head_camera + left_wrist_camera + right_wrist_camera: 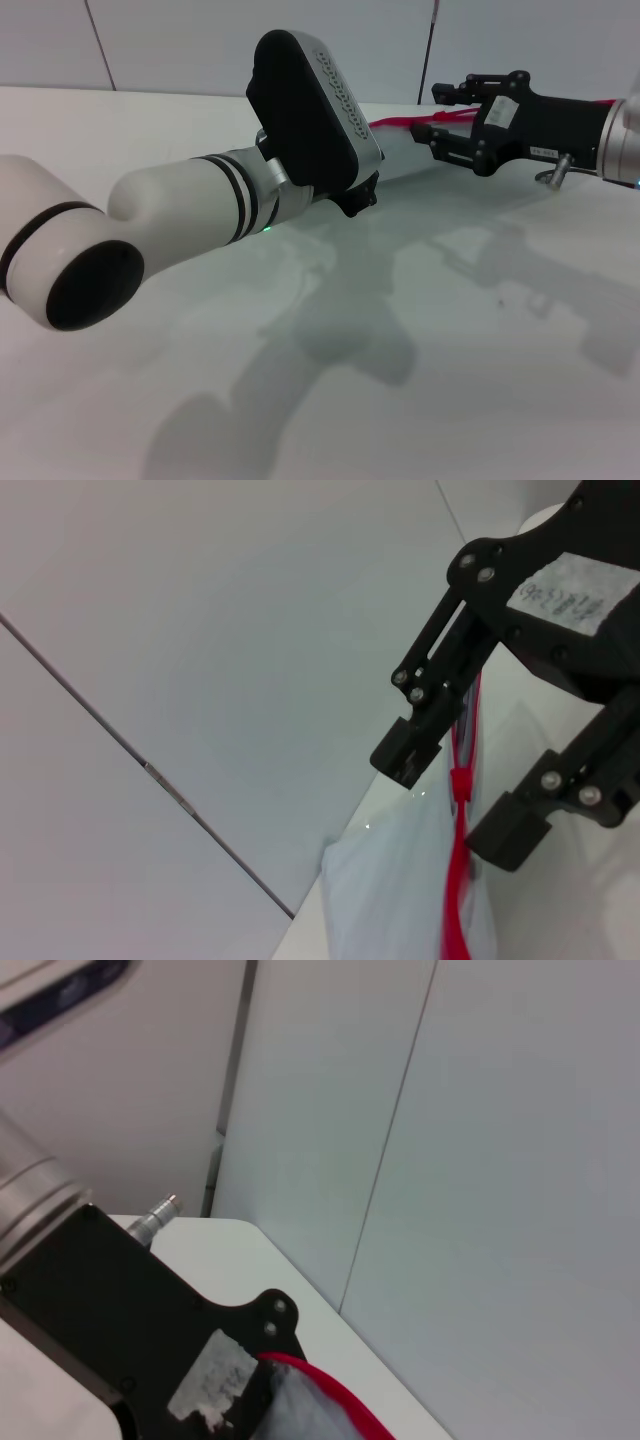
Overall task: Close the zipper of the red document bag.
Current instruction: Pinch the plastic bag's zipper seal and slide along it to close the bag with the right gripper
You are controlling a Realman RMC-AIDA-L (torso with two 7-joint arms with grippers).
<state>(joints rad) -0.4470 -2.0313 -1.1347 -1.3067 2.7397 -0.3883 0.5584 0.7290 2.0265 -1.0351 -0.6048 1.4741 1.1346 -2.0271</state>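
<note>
Clear red-zippered document bag (400,900) is held up over the white desk (480,330), mostly hidden behind the left arm (200,205). Right pincer (458,805) gapes open, straddling the zipper (460,880) slider. Left pincer state: nearly shut, gripping the bag. Wall (200,40) behind.

- A plain lab or robot test room, by its bareness.
- A smooth white counter (420,400) fills the head view, glossy enough to carry the arms' shadows.
- Behind it stand pale grey wall panels (250,630), split by thin dark seams (395,1130).
</note>
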